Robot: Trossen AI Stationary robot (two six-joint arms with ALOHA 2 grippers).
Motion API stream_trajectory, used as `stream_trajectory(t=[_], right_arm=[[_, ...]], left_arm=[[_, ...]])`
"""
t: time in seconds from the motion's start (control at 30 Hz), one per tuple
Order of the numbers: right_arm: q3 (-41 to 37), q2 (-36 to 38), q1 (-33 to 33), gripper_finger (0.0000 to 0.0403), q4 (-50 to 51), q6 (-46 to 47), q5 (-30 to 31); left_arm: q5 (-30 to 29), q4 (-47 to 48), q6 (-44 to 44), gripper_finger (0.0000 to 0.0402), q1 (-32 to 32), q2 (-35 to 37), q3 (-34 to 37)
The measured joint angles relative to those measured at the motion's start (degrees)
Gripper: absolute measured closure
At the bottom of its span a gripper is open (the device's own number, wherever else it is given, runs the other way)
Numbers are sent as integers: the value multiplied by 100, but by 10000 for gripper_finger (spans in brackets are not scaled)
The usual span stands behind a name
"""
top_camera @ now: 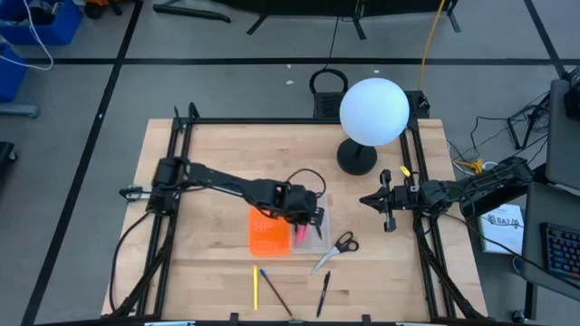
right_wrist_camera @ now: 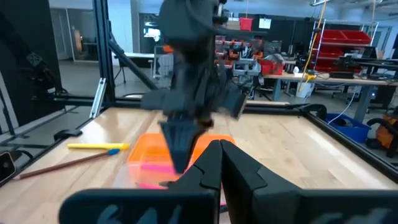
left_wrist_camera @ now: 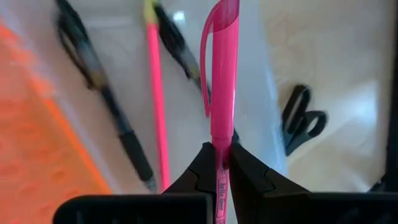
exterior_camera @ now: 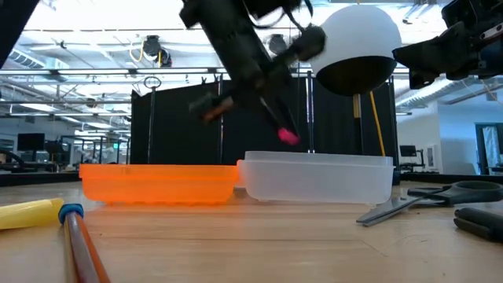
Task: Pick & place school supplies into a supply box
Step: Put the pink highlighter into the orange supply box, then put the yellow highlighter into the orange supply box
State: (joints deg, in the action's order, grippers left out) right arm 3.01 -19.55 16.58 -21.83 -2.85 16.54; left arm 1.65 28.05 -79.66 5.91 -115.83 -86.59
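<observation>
High view shows the left gripper (top_camera: 306, 217) pinching a pink pen (left_wrist_camera: 222, 81) directly above the clear tray of the supply box (top_camera: 315, 241), pen axis along the tray's length; right gripper (top_camera: 382, 201) waits shut, well right.

I count one clear plastic tray beside an orange perforated tray (top_camera: 269, 232), one pair of black-handled scissors (top_camera: 337, 249), and three loose pens or pencils on the table: yellow (top_camera: 256, 288), brown (top_camera: 275, 292), dark (top_camera: 323, 294).

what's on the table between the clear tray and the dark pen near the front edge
The scissors, lying just off the clear tray, with the dark pen beyond them; high view.
</observation>
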Motion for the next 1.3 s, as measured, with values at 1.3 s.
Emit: stream_trajectory(t=[1.3], right_arm=[[0, -3, 2, 403, 190, 537, -34]], left_arm=[[-18, -215, 3759, 285, 576, 1268, -11]])
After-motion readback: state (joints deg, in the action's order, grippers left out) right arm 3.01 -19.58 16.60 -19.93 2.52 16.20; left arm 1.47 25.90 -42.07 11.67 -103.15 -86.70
